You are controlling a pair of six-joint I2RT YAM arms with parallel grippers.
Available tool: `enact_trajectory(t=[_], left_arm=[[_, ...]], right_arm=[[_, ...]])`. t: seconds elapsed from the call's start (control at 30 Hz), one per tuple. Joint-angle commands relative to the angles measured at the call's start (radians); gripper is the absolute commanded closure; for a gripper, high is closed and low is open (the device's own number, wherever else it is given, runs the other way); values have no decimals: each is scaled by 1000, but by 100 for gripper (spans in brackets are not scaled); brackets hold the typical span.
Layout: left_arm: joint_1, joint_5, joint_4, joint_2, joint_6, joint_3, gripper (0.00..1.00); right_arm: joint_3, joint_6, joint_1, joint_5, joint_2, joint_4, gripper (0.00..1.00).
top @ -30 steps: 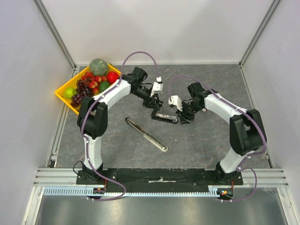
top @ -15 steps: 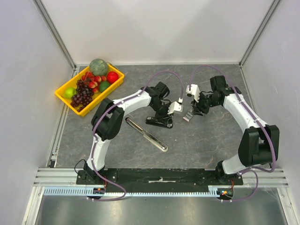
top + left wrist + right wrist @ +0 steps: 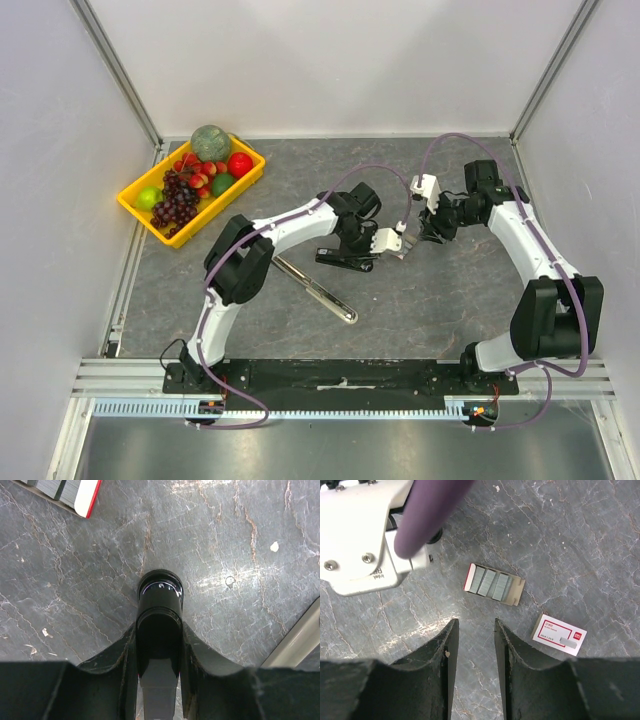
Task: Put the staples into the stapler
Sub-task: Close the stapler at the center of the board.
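Note:
In the left wrist view my left gripper [image 3: 159, 630] is shut on the black stapler [image 3: 160, 610], whose round end points away from me. From above, that stapler [image 3: 343, 262] lies mid-table with the left gripper [image 3: 356, 246] over it. The staples [image 3: 491, 583] are grey strips in an open tray with a red edge; a corner of that tray [image 3: 80, 492] also shows beyond the stapler. My right gripper [image 3: 475, 624] hovers open and empty just short of the tray. From above, the right gripper [image 3: 418, 238] is to the right of the stapler.
A white-and-red box sleeve [image 3: 559, 634] lies right of the tray. A long silver bar [image 3: 312, 288] rests diagonally on the table near the stapler. A yellow fruit bin [image 3: 133, 205] sits at the far left. The left wrist's white camera housing [image 3: 365, 535] and purple cable are close to my right gripper.
The left arm has come down and is now low at the stapler. The right arm has pulled back to the right, away from the stapler. Neither gripper's jaws have changed.

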Motion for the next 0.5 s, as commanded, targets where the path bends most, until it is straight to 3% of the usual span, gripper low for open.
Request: enact_trajectory(t=[0.0, 0.27, 0.47], left_arm=[[-35, -191, -80, 134, 31, -39, 98], [-82, -271, -199, 247, 86, 50, 98], [-122, -358, -433, 350, 91, 222, 98]], right_arm=[[31, -3, -7, -36, -29, -1, 59], [27, 6, -8, -46, -37, 7, 59], [26, 14, -8, -54, -40, 8, 59]])
